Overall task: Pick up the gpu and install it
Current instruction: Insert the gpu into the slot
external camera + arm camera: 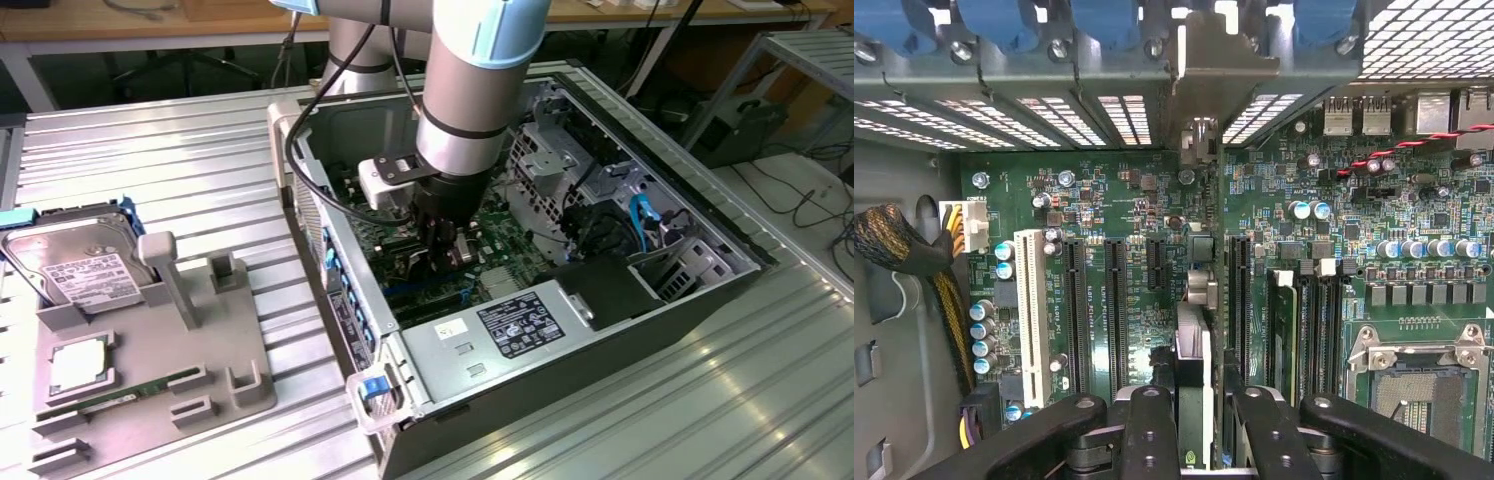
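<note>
Black-fingered gripper [1194, 420] clamps the thin, flat gpu [1194, 330] edge-on — above the green, slotted motherboard [1124, 200].

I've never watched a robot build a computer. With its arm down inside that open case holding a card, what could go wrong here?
1. The gpu, held edge-on in the gripper, might miss its slot on the motherboard and scrape it.
2. Its metal bracket could catch on the case's rear slots.
3. The neighbouring RAM stick stands close and might get knocked.

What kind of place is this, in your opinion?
Probably a robotics lab or test workbench: an open computer case lies on a ribbed metal table, with a grey parts fixture holding a hard drive beside it.
</note>
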Controlling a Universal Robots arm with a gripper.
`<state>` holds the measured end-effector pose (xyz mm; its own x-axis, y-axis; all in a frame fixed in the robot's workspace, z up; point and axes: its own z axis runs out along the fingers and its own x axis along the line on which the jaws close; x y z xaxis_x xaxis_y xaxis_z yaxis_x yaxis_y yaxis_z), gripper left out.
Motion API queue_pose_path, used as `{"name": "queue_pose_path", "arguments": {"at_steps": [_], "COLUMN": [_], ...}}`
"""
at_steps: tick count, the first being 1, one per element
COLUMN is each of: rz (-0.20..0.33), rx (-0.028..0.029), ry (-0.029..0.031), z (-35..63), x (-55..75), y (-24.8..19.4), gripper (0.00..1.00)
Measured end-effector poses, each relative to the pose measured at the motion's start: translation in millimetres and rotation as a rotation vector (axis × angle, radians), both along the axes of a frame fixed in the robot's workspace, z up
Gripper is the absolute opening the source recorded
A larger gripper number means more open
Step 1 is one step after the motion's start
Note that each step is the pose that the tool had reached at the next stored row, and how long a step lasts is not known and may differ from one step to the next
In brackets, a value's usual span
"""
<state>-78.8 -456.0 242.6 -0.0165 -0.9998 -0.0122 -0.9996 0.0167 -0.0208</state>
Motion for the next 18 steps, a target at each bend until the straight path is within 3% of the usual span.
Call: {"name": "queue_pose_path", "arguments": {"at_steps": [18], "rz": [0.000], "rx": [0.0000], "ry": [0.0000], "z": [5.2], "x": [0.0], "y": [0.0], "gripper": [0.27]}}
